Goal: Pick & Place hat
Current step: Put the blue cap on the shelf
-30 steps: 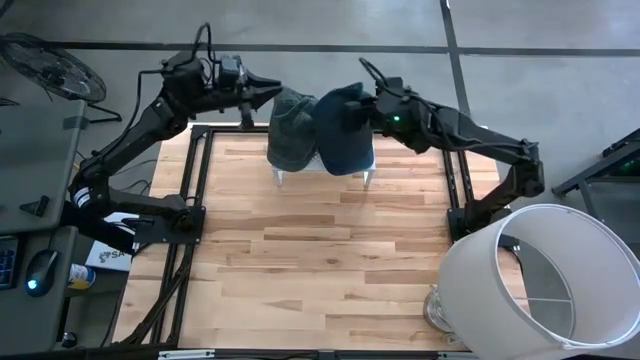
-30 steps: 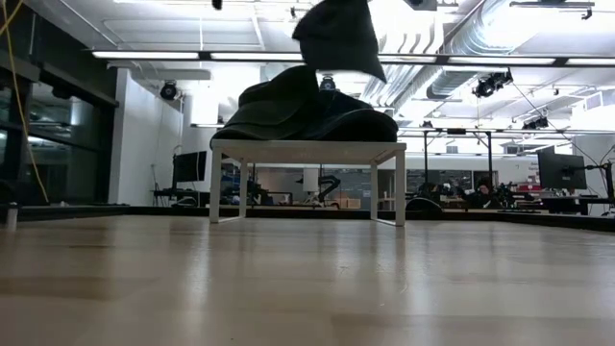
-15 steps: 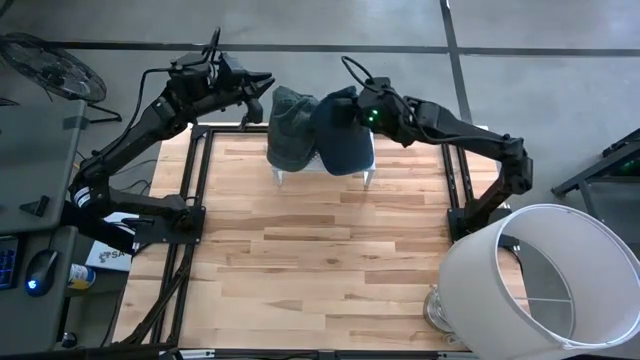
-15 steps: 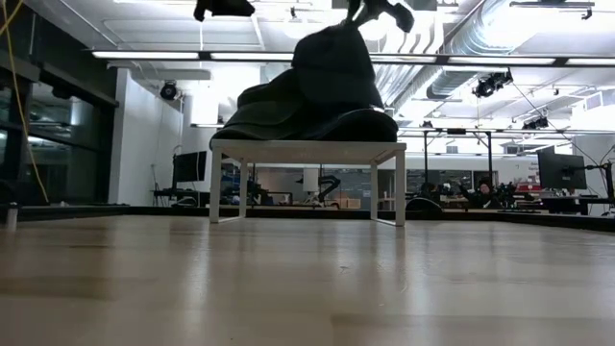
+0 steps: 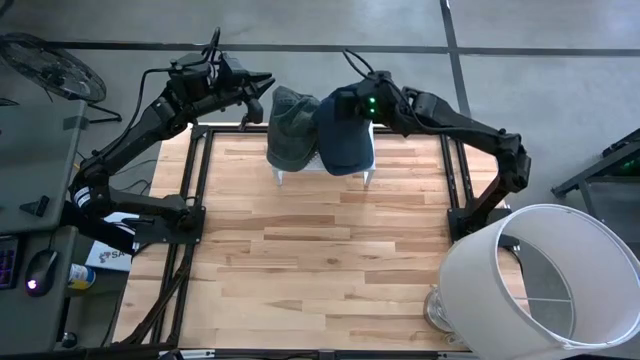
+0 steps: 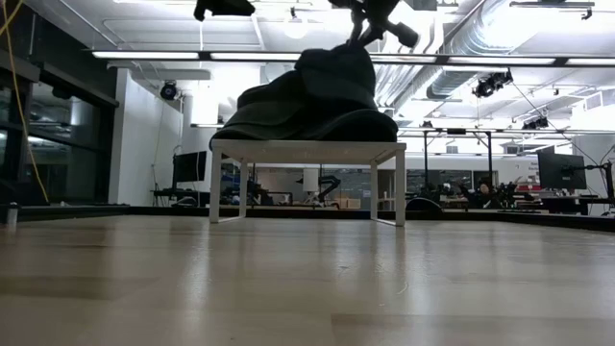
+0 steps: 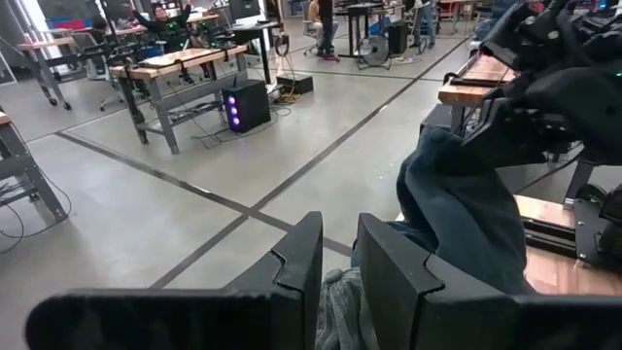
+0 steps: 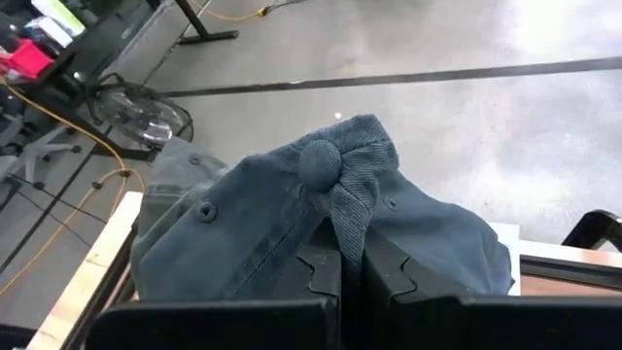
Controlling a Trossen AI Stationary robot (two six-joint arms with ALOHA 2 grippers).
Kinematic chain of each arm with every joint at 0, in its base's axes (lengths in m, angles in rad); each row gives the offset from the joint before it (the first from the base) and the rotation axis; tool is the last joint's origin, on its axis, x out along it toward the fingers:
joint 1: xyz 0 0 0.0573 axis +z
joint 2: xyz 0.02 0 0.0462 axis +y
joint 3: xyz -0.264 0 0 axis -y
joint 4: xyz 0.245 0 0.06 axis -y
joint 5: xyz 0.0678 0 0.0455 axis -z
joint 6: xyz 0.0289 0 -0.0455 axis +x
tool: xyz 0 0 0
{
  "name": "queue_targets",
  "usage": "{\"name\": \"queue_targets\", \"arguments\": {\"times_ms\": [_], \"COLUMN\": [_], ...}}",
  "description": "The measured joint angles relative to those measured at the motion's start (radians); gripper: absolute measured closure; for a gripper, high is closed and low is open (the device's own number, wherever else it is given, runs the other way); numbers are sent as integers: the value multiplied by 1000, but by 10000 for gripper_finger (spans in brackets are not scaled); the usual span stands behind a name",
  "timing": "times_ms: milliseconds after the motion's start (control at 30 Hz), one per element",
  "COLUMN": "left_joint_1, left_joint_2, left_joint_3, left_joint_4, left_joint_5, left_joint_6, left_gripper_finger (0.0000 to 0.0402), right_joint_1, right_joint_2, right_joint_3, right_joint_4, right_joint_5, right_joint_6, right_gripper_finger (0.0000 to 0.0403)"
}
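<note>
Two hats lie side by side on a small white stand [image 6: 307, 149] at the table's far middle, with a third, held hat on top of them. The grey-green hat [image 5: 290, 130] rests on the stand's left part. The dark blue hat [image 5: 346, 140] lies against its right side, and my right gripper [image 5: 345, 103] is shut on the third hat's crown. My left gripper [image 5: 265, 88] hovers level just left of the grey-green hat. It is above that hat in the low view [image 6: 223, 10]. Its fingers stand a narrow gap apart [image 7: 340, 238] and touch nothing. My right gripper pinches a fold of the third hat's crown cloth [image 8: 352, 209] between its two fingers, just beside the top button [image 8: 319, 163]. The fingers slant down from the table's right. The crown is drawn up into a peak [image 6: 348, 53], while the hat's lower part rests on the two hats on the stand.
A large white drum-shaped shade [image 5: 535, 275] stands at the table's near right corner. Black frame rails [image 5: 190, 200] run along the table's sides. A fan [image 5: 50, 65] sits off the far left. Bare wood [image 5: 320, 260] stretches from the stand toward the near edge.
My right gripper has gone down and toward the table's left with the third hat. The hat hung clear above the stand and now sits on the two hats lying there. My left gripper turned a little early on, then kept still.
</note>
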Motion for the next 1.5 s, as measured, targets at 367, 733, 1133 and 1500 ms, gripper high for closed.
{"name": "queue_targets", "arguments": {"times_ms": [367, 733, 1133, 1500], "left_joint_1": [0, 0, 0, 0], "left_joint_2": [0, 0, 0, 0], "left_joint_3": [0, 0, 0, 0], "left_joint_4": [1, 1, 0, 0], "left_joint_5": [1, 5, 4, -1], "left_joint_6": [-1, -2, -5, -5], "left_gripper_finger": [333, 333, 333, 333], "right_joint_1": [-27, -32, -31, -34], "right_joint_2": [49, 61, 61, 61], "right_joint_3": [0, 0, 0, 0], "right_joint_4": [-8, 20, 86, 127], "right_joint_5": [-54, -96, -120, -139], "right_joint_6": [-57, -159, -287, -346], "right_gripper_finger": [401, 363, 310, 223]}}
